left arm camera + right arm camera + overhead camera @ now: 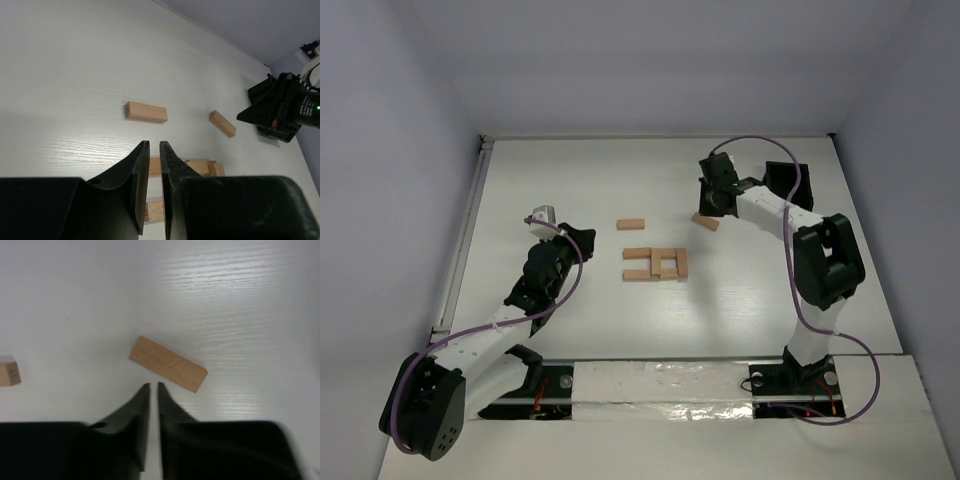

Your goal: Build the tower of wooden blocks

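Several light-tan wood blocks lie flat in a low cluster (657,264) at mid-table, and part of the cluster (199,166) shows behind my left fingers. One loose block (631,224) (145,112) lies just beyond it. Another loose block (705,221) (222,123) (168,364) lies angled to the right. My left gripper (576,240) (154,145) hovers left of the cluster, its jaws nearly touching with nothing between them. My right gripper (712,205) (153,386) is just short of the angled block, jaws slightly open and empty, tips beside the block's near long edge.
A metal rail (470,230) runs along the table's left edge. A foil-taped strip (665,385) crosses the near edge between the arm bases. Purple cables loop round both arms. Another block's end (9,374) shows at the left edge of the right wrist view.
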Controlling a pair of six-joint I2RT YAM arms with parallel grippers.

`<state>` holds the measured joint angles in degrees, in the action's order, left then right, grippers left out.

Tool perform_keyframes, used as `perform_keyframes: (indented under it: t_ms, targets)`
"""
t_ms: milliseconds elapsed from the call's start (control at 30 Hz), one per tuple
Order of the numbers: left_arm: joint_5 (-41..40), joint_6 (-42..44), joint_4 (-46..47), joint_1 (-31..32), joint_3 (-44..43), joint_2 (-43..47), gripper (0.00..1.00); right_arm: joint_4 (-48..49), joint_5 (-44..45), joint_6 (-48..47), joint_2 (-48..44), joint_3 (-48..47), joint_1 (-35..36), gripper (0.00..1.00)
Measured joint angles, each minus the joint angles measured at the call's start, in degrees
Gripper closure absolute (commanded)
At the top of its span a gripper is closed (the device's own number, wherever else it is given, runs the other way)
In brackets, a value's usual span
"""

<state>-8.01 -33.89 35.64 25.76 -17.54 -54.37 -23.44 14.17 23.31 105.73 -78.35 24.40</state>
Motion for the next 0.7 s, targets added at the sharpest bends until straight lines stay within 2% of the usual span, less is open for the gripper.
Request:
perform_keyframes:
  t_ms: [100, 133, 300, 700]
  targets:
    - [0.0, 0.0, 0.0, 0.0, 0.0, -0.1, 0.88, -1.6, -1.8, -3.9, 2.6, -1.5, -0.5, 0.38]
    - [0.0, 0.0, 0.0, 0.0, 0.0, -0.2, 0.88, -2.1, -2.6, -5.2, 3.2, -1.9, -0.8, 0.36]
    - [0.0, 0.0, 0.0, 0.0, -0.2, -0.3, 0.88, -4.0, -6.2, -9.7, 5.9, -3.8, -2.2, 0.33]
    - [0.4, 0.0, 0.0, 0.0, -0.2, -1.1, 0.88, -8.2, -5.4, -13.6, 11.5, -10.5, -2.5, 0.33]
